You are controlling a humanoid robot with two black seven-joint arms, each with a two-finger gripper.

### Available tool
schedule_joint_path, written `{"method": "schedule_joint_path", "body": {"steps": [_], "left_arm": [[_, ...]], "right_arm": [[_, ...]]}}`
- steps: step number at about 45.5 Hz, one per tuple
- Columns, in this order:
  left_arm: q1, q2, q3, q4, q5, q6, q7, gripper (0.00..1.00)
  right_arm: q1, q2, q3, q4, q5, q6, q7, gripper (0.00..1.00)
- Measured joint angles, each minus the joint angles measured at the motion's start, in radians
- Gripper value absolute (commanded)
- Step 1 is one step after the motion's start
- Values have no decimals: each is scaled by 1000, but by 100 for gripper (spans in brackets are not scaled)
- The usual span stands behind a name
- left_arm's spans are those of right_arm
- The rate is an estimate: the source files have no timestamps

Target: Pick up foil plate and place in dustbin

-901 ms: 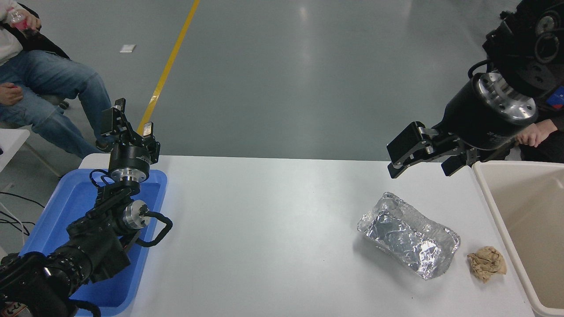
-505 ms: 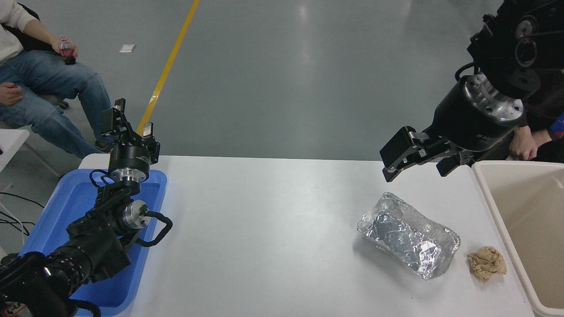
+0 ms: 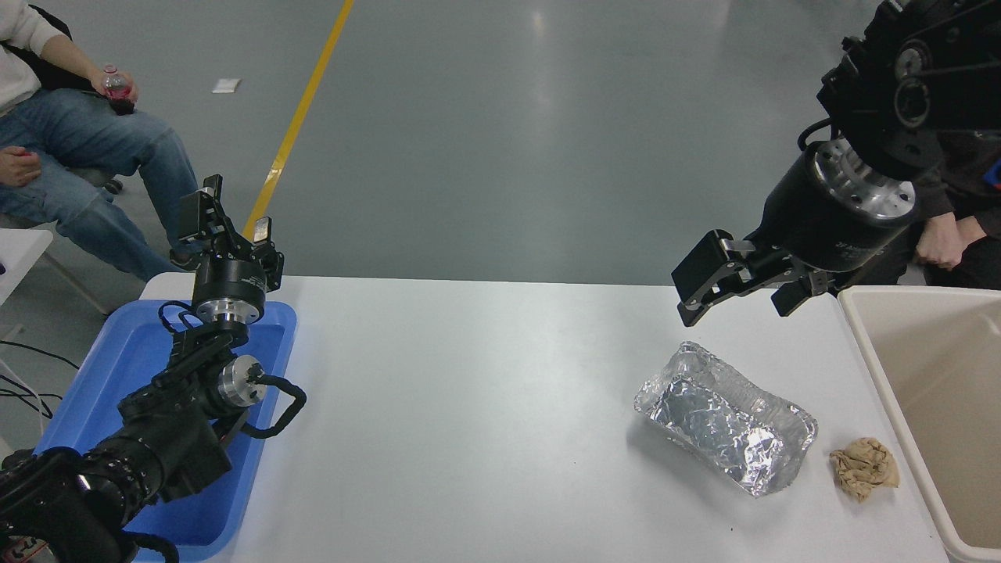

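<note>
Right claw [image 3: 739, 291] hangs above the bench [image 3: 469, 407] near its far edge, jaws spread, nothing between them. The plate [image 3: 726, 428] lies flat on the bench, nearer the camera than the claw and a touch toward the bin side, clear gap between the two; claw isn't touching it.

Plate's long axis runs diagonal: far-left corner to near-right corner. Open side up, foil crinkled, rim shallow. Short way across is the sensible bite, so the jaws prob. need to line up across that diagonal, or pinch one rim edge.

Paper ball [image 3: 864, 467] sits just beside the plate's near-right end, not touching as far as I can tell. It lies between plate and bin [image 3: 860, 344], so a low drag toward the bin could knock it; lifting clear first looks safer.

Bin stands at the right edge of the bench, well apart from the claw's jaws but close to the arm. Short carry once the plate is up.

Left claw [image 3: 227, 215] parked over the blue tray [image 3: 117, 367] at lower left, fingers apart, far from the plate. Right arm is much the nearer one.

Stage, by my read: approach only, grasp not yet made. Foil will likely crumple under a hard squeeze.
</note>
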Motion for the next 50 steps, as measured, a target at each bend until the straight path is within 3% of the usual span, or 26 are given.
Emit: {"method": "schedule_joint_path", "body": {"steps": [24,50], "left_arm": [[0,0,0,0,0,0,0,100],[0,0,0,0,0,0,0,100]], "right_arm": [[-138,-46,17,-67,-53,-118,1,100],[-539,-73,25,-297,-354,-425,-1,100]]}}
